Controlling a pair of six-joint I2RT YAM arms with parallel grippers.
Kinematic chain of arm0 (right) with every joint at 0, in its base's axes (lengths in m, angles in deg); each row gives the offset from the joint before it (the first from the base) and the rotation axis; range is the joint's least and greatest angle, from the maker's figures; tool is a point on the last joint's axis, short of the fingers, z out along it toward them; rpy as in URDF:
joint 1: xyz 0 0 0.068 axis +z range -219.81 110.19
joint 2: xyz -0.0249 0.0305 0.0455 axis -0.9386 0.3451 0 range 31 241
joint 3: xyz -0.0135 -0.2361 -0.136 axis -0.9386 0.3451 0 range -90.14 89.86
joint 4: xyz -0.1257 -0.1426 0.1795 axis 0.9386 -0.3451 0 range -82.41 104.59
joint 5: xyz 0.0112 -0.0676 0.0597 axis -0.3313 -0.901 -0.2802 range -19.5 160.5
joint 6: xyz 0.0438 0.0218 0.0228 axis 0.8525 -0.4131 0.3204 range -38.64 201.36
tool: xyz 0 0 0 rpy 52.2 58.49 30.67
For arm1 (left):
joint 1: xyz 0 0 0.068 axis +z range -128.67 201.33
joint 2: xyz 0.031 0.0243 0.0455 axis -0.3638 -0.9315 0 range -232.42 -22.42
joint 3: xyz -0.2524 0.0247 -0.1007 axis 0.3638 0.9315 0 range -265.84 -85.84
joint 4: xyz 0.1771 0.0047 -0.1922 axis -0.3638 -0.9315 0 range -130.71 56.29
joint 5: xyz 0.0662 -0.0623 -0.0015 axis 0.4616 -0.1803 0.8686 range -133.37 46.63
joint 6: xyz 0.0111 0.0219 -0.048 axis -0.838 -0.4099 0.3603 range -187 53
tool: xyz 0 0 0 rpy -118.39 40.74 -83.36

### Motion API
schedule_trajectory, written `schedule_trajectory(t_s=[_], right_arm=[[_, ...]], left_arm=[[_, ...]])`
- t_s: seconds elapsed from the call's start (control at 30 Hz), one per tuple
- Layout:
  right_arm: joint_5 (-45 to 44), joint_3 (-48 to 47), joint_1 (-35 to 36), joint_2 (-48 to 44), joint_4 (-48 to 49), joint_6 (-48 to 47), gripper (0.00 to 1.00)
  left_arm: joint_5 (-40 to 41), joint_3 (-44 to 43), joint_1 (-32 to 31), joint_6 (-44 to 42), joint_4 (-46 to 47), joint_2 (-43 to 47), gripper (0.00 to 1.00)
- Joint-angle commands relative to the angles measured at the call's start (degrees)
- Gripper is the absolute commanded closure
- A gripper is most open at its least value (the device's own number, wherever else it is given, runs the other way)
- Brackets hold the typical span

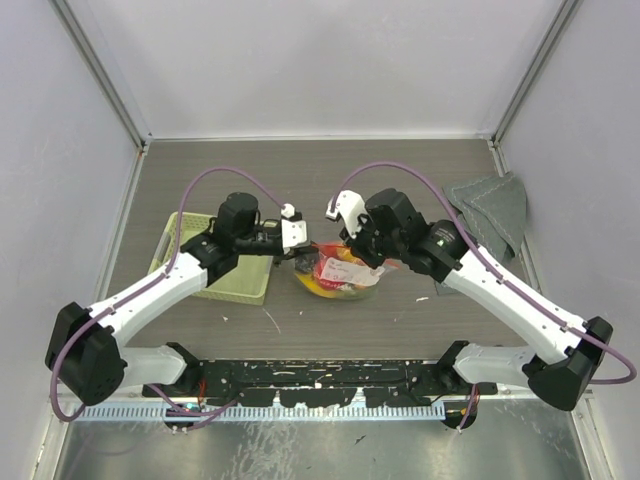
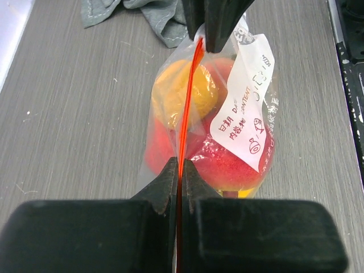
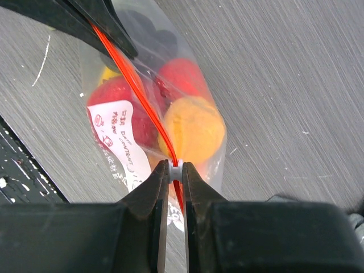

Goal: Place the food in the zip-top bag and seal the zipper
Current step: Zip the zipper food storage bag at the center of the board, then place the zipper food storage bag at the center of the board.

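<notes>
The clear zip-top bag (image 1: 340,276) hangs upright between both grippers over the table's middle. The food is inside: an orange piece (image 2: 170,91), red pieces (image 2: 227,165) and a dark piece (image 3: 153,34). A white label (image 2: 247,114) faces one side. The red-orange zipper (image 2: 190,96) runs taut between the grippers. My left gripper (image 2: 181,166) is shut on the zipper's left end. My right gripper (image 3: 175,168) is shut on the small white slider (image 3: 176,169) at the zipper's other end.
A pale green basket (image 1: 215,258) lies left of the bag under the left arm. A grey folded cloth (image 1: 492,212) lies at the back right; it also shows in the left wrist view (image 2: 136,14). Walls enclose the table.
</notes>
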Motion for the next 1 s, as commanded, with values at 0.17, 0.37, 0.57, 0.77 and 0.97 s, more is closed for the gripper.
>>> schedule_trajectory(t_s=[0.17,0.37,0.57,0.77,0.97], right_arm=[[-10.21,2.64,-0.49,-6.02,-4.26,2.42,0.98],[-12.04,3.83,-0.49,-7.93,-4.85,3.74,0.98],[-13.5,4.63,-0.5,-9.33,-5.3,4.38,0.99],[-17.89,5.22,-0.52,-10.6,-5.31,4.86,0.99],[-22.03,4.99,-0.77,-9.65,-2.51,6.43,0.99]], left_arm=[[7.5,1.33,2.47,4.01,4.29,2.35,1.0],[12.09,1.98,3.59,6.34,6.17,2.2,1.0],[16.13,2.0,4.76,8.13,8.12,1.58,1.0],[18.69,0.6,5.58,8.17,8.33,0.66,1.0],[17.05,-2.0,5.6,8.36,9.26,-3.24,1.0]])
